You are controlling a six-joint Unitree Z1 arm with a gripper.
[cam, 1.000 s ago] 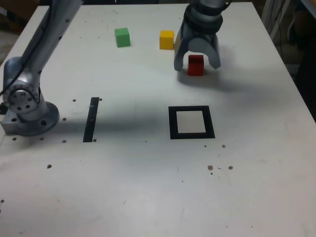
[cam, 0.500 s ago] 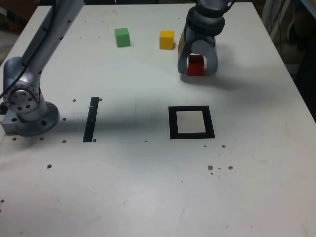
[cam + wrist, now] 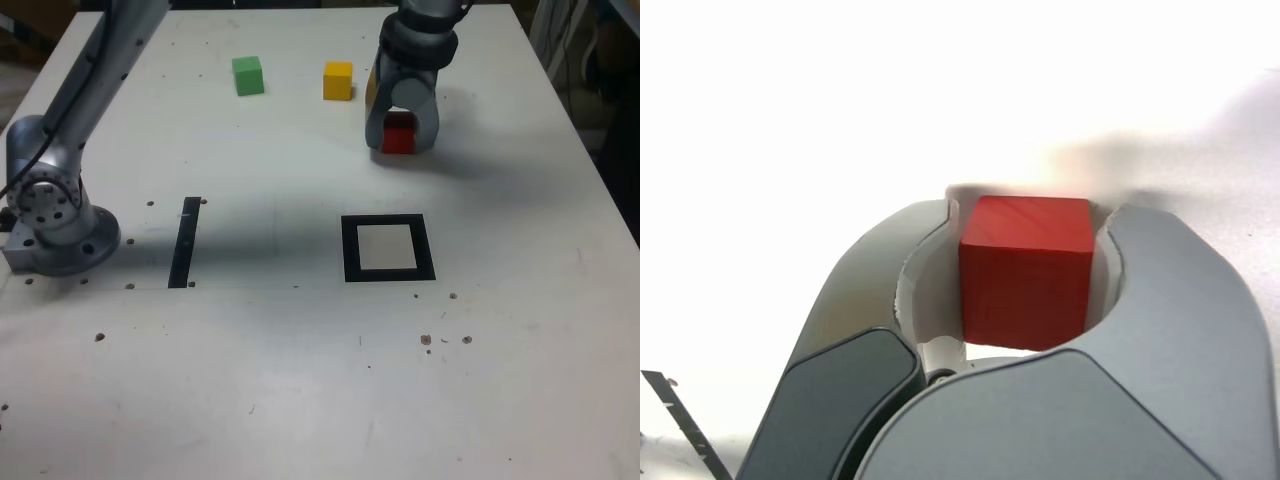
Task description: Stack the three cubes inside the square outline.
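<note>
Gripping the red cube (image 3: 1026, 270), the gripper (image 3: 1028, 262) apparently presses both its sides.

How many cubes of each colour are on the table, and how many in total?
Red cube: 1, between the gripper fingers
Yellow cube: 1
Green cube: 1
Total: 3 cubes

Silver-grey metal arm (image 3: 95, 60), round flanged base (image 3: 62, 235) with dark bolt holes, circular joint cap (image 3: 40, 200) with ring of screws. Black cable along lower link. Gripper (image 3: 400, 140): light grey curved fingers (image 3: 1185, 330), darker grey housing (image 3: 840, 410), pale inner lining.
</note>
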